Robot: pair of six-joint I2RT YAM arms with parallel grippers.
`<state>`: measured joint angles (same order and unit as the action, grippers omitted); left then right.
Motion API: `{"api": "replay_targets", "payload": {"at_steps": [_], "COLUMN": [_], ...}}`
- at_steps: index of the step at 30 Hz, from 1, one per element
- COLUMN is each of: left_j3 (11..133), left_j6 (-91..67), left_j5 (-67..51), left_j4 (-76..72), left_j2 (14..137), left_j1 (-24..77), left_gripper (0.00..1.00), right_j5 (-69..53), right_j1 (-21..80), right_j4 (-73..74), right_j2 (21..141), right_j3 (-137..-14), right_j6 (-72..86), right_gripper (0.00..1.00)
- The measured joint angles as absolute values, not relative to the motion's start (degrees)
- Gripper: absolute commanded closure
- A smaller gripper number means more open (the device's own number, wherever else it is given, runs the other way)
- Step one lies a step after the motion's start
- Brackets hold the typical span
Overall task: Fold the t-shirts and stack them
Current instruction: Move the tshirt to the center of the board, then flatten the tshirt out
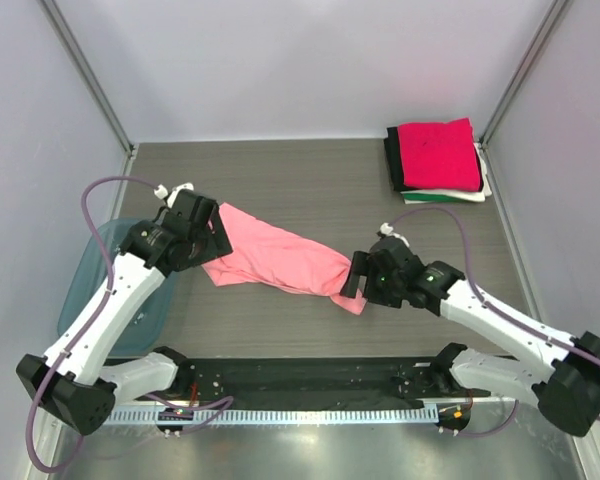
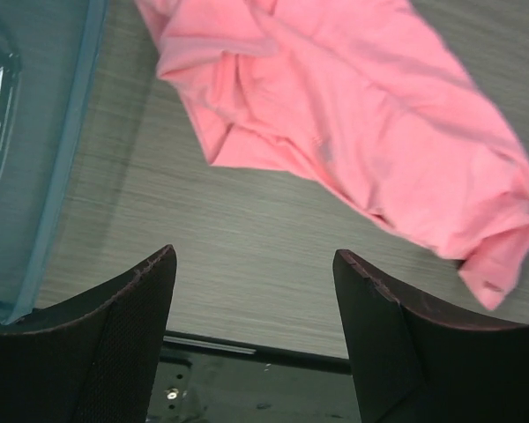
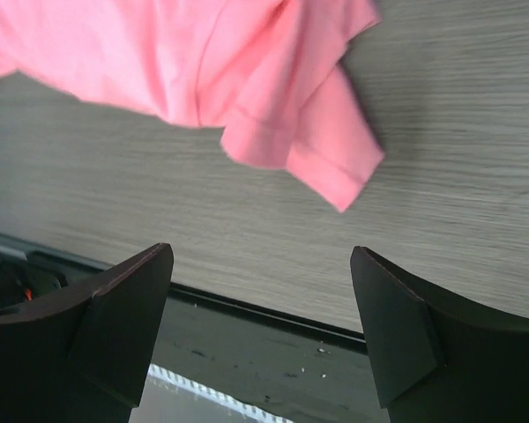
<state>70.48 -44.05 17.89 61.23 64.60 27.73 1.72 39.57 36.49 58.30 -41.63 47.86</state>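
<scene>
Left claw (image 2: 256,264) and right claw (image 3: 263,260) both gape wide, empty, at either end of the crumpled soft salmon-pink cloth t-shirt (image 1: 280,258) lying on the grey wood-grain tabletop (image 1: 310,190).

We see white arm links (image 1: 118,297) between black joints (image 1: 65,392); lilac cables (image 1: 92,196) trail beside them; the fingers (image 2: 115,344) are dark and textured.

Blue bin (image 1: 152,312), probably plastic, at the wood-grain table's (image 1: 310,190) left edge.

a lab test cell — plain white walls (image 1: 310,60), metal corner posts (image 1: 88,75), grey wood-grain table (image 1: 310,185)
</scene>
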Motion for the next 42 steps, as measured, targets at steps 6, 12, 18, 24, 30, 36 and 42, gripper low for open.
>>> {"api": "replay_targets", "payload": {"at_steps": [6,12,18,24,30,36,42], "left_j3": [63.48,58.3,55.24,53.56,52.95,52.14,51.68], "left_j6": [-42.78,-42.11,-41.12,-40.45,-40.14,-40.03,-40.05], "left_j5": [18.0,18.48,19.57,20.1,20.49,20.93,21.3], "left_j4": [60.16,59.33,58.63,58.5,57.56,56.62,56.25], "left_j2": [60.95,57.06,54.63,52.45,51.57,51.11,47.68], "left_j1": [26.59,26.48,26.48,26.44,26.44,26.44,26.44], "left_gripper": [0.29,0.3,0.29,0.29,0.3,0.33,0.33], "right_j5": [2.83,6.24,9.32,10.2,9.82,8.78,10.33], "right_j1": [46.48,46.72,46.72,46.72,45.8,44.42,44.12], "right_j4": [30.79,29.5,27.81,25.98,26.74,35.88,39.94], "right_j2": [68.53,74.56,79.64,85.86,86.5,84.99,81.14], "right_j3": [-41.67,-42.39,-46.0,-48.73,-51.07,-68.79,-100.97], "right_j6": [48.34,46.94,44.82,42.65,40.95,36.58,29.93], "right_gripper": [0.17,0.22,0.35,0.68,0.99,0.99,0.99]}}
